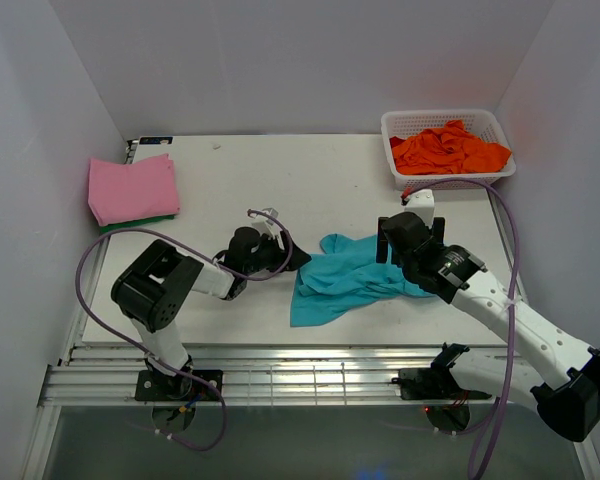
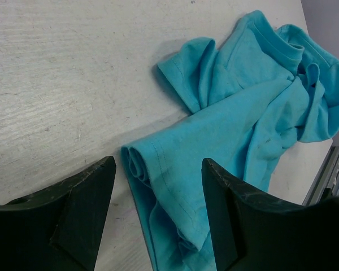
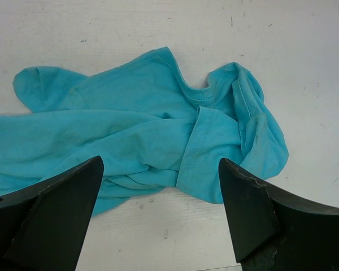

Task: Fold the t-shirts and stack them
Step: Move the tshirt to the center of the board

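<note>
We have the teal t-shirt (image 1: pixel 345 278) lying crumpled on the table (image 1: pixel 230 165) near its front edge, between our two arms, which we take to be the working patch that both grippers can reach. Our left gripper (image 2: pixel 158 165) sits low at the shirt's left side with its jaws parted and gripping nothing. In the left wrist view the rolled hem (image 2: pixel 137 161) lies right in the gap between them, so we judge it is lined up to pinch that edge. Our right gripper (image 3: pixel 161 165) hovers over the shirt's right side, jaws spread wide and empty, with the collar (image 3: pixel 192 96) and a bunched sleeve (image 3: pixel 260 130) just ahead of it. That position suits taking the shoulder end, so that our two arms can draw the cloth flat. The shirt is twisted, with cloth doubled over the body, so spreading probably has to come before any fold. At the far left of the table a folded pink t-shirt (image 1: pixel 132 187) rests on a green one (image 1: pixel 140 222) whose edge shows beneath. This is the stack, set out of the way. The orange t-shirt (image 1: pixel 448 148) lies bunched in the white basket (image 1: pixel 395 125) at the far right corner, well apart.
</note>
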Robot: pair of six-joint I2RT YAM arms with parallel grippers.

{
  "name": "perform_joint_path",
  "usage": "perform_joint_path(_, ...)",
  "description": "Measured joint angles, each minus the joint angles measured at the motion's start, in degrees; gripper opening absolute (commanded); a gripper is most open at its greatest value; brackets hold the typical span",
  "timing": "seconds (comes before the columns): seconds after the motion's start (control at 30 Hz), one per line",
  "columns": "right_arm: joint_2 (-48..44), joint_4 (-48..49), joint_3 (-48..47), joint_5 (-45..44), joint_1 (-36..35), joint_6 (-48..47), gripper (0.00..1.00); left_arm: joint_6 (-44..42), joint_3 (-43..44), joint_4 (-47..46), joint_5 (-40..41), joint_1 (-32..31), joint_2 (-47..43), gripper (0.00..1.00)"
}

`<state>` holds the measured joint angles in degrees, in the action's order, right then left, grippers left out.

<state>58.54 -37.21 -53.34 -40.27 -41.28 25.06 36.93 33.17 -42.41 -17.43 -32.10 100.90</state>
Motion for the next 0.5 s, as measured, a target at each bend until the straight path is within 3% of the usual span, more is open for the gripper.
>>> perform_joint_path(0.1, -0.3, 0.0, 0.6, 0.0, 0.0, 0.0, 0.87, 0.2, 0.0, -0.5, 0.0, 0.0, 0.7, 0.70)
perform_joint_path(0.2, -0.8, -0.2, 0.7, 0.0, 0.0, 0.0, 0.85, 0.3, 0.1, -1.0, 0.0, 0.0, 1.0, 0.56)
perform_joint_path(0.37, -1.2, 0.0, 1.1, 0.0, 0.0, 0.0, 0.81, 0.2, 1.6, -1.7, 0.2, 0.0, 1.9, 0.45)
perform_joint_path(0.47, -1.3, 0.1, 2.7, 0.2, 0.0, 0.0, 0.80, -0.1, 2.4, -1.8, 0.4, 0.0, 2.6, 0.45)
perform_joint_path(0.5, -1.3, 0.0, 3.2, 0.3, 0.0, 0.0, 0.80, -0.2, 2.8, -1.8, 0.4, 0.0, 3.0, 0.40)
